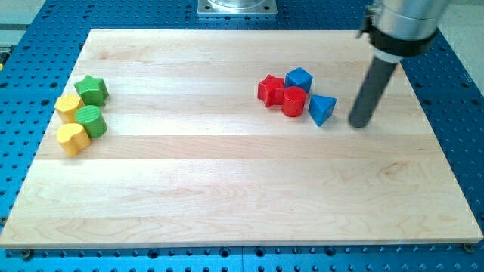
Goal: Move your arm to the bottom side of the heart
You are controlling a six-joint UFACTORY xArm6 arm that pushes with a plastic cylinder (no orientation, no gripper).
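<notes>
Blocks in two clusters on a wooden board [242, 204], rod at the view's right.
No claw shows, only my tip [361, 124], just right of the blue triangle [321, 110], red cylinder [294, 101], red star [270, 90] and blue cube [299, 78]. Far left: yellow heart [72, 139], nearest the view's bottom, green cylinder [92, 120], yellow block [69, 106], green star [92, 90].

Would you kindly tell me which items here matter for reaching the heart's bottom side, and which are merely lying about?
For the job: my tip, just right of the blue triangle; yellow heart, at the view's far left.

Lying about: green star, yellow hexagon, green cylinder, red star, red cylinder, blue cube, blue triangle.
</notes>
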